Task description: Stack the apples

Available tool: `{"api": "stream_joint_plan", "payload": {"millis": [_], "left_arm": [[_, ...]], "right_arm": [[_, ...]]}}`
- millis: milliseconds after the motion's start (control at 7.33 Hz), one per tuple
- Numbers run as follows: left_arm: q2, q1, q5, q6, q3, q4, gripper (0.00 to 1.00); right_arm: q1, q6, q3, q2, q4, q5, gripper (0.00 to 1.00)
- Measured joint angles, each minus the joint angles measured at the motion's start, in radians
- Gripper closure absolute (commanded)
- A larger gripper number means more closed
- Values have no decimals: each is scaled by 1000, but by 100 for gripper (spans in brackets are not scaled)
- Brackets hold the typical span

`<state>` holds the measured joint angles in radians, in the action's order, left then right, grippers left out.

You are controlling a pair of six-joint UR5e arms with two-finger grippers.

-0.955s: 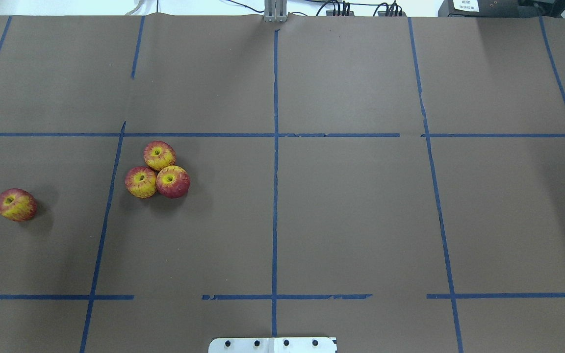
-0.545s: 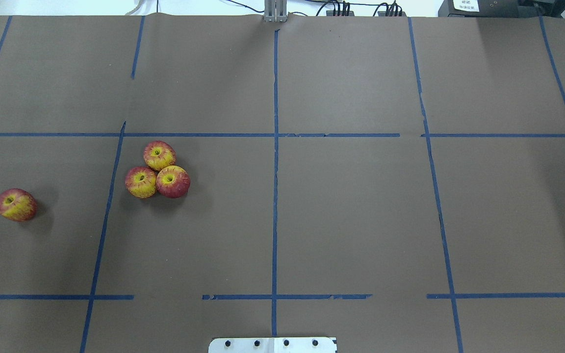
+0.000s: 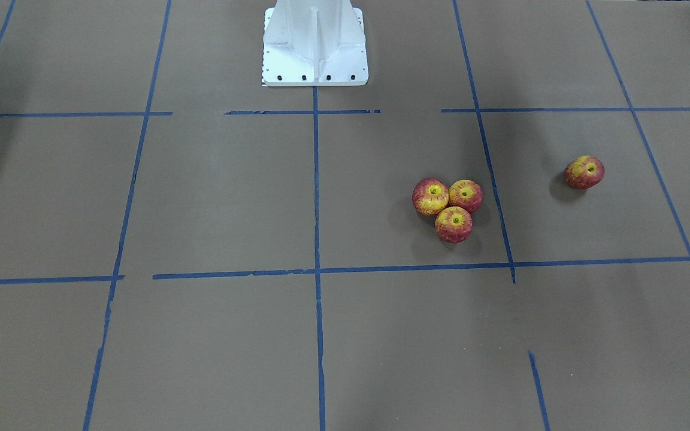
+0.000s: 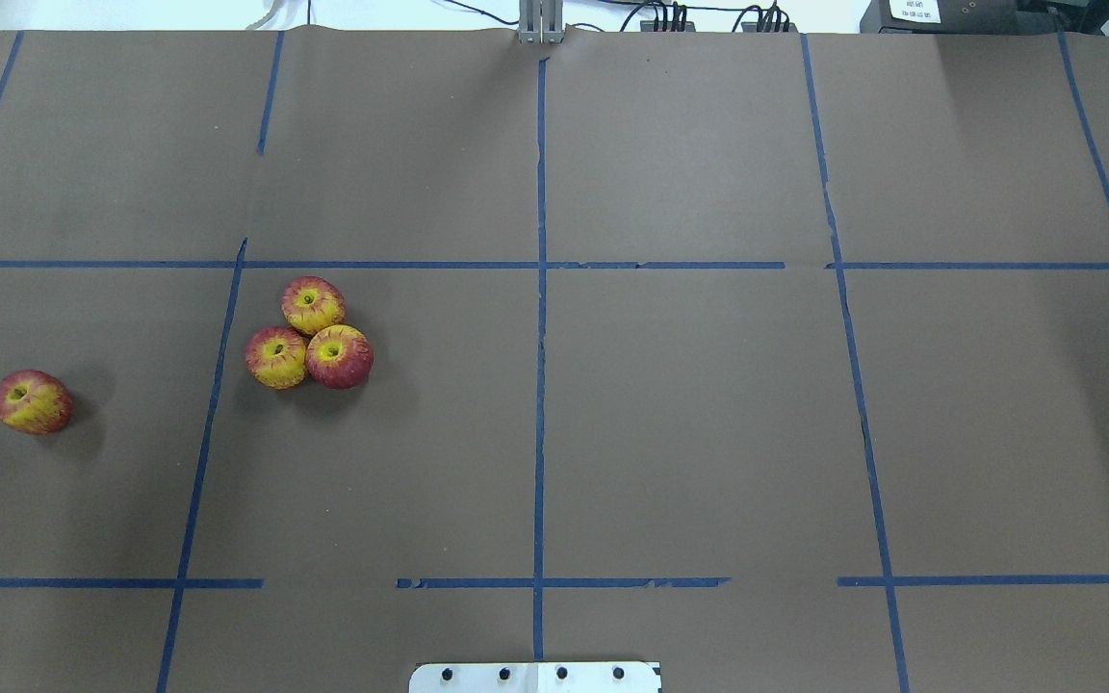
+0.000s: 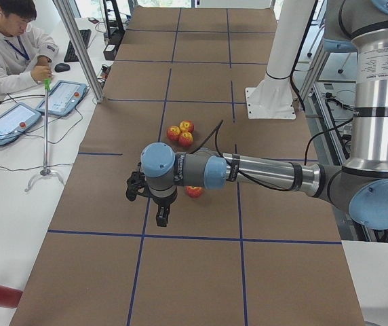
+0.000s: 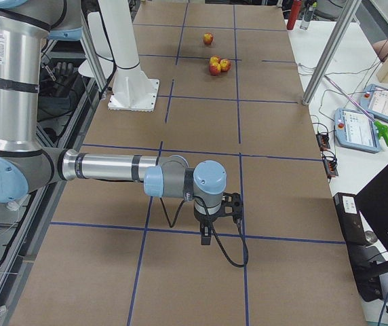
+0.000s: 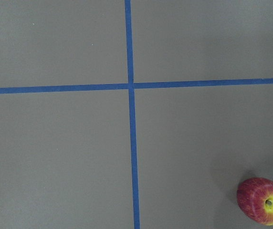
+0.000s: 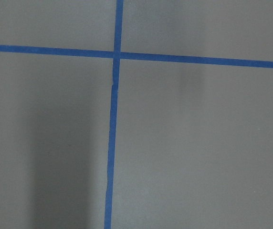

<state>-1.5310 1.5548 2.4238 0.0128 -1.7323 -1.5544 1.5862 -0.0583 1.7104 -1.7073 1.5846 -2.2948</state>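
Three red and yellow apples sit touching in a tight cluster on the brown table: one (image 4: 313,305) at the back, one (image 4: 276,357) front left, one (image 4: 339,356) front right. They also show in the front-facing view (image 3: 453,224). A fourth apple (image 4: 32,401) lies alone far to the left, and shows in the left wrist view (image 7: 263,207). My left gripper (image 5: 161,219) hangs above the table just beside this lone apple (image 5: 194,191). My right gripper (image 6: 206,238) hangs far from the apples. Both show only in the side views, so I cannot tell whether they are open or shut.
The white robot base (image 3: 314,42) stands at the table's near middle edge. Blue tape lines (image 4: 540,318) divide the brown paper into squares. An operator (image 5: 7,47) with tablets sits at a side desk, and a metal pole (image 5: 79,47) stands by it.
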Motion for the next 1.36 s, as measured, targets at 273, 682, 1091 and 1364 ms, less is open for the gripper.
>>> {"api": "stream_joint_plan", "payload": {"millis": [273,682,1091,1364], "left_arm": [[20,-146,-5,-199,7,-164,0],[55,-347,-27,-506,12,-395,0],[66,-468,-38,-646,18,-454,0],[63,-526,-45,-690,26,-459,0]], "right_arm": [[0,0,0,0,0,0,0],[0,0,0,0,0,0,0],[0,0,0,0,0,0,0],[0,0,0,0,0,0,0]]}}
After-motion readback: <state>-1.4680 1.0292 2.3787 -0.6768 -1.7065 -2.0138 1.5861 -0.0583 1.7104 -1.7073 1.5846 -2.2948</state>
